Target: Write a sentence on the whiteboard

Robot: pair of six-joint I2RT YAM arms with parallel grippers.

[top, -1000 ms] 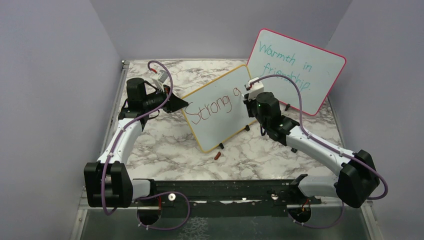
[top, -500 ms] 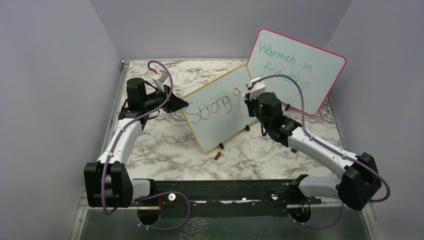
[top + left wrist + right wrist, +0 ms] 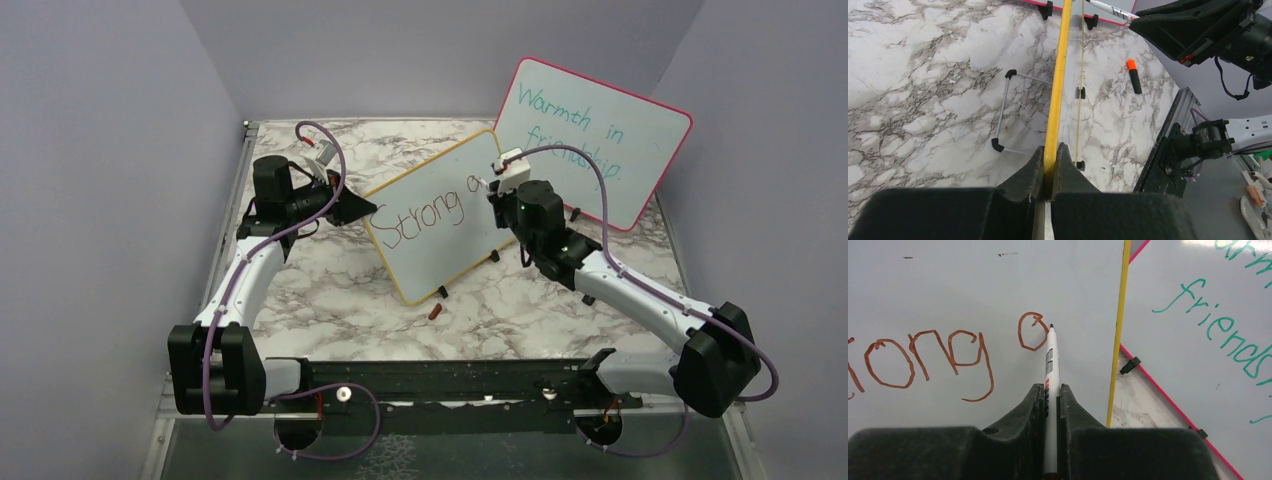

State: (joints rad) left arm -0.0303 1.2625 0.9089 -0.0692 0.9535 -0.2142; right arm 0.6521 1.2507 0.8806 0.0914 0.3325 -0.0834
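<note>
The whiteboard [image 3: 440, 215] with the yellow frame stands tilted mid-table; its yellow edge [image 3: 1058, 85] runs up the left wrist view. My left gripper [image 3: 365, 210] [image 3: 1049, 152] is shut on that edge at the board's left end. The sentence [image 3: 420, 215] reads "Strong" plus a round letter in red-brown; in the right wrist view, "ong" [image 3: 933, 360] and the round letter [image 3: 1032, 331] show. My right gripper [image 3: 493, 190] [image 3: 1050, 390] is shut on a white marker [image 3: 1051, 365], whose dark tip touches the board at the round letter's right side.
A pink-framed board [image 3: 590, 140] with teal writing leans behind at the right [image 3: 1208, 320]. An orange-tipped marker cap [image 3: 434, 311] [image 3: 1134, 76] lies on the marble table in front of the whiteboard. A wire stand [image 3: 1003, 112] lies behind the board.
The right wrist has shifted slightly up and to the right along the board with the marker. The left arm and the whiteboard have not moved.
</note>
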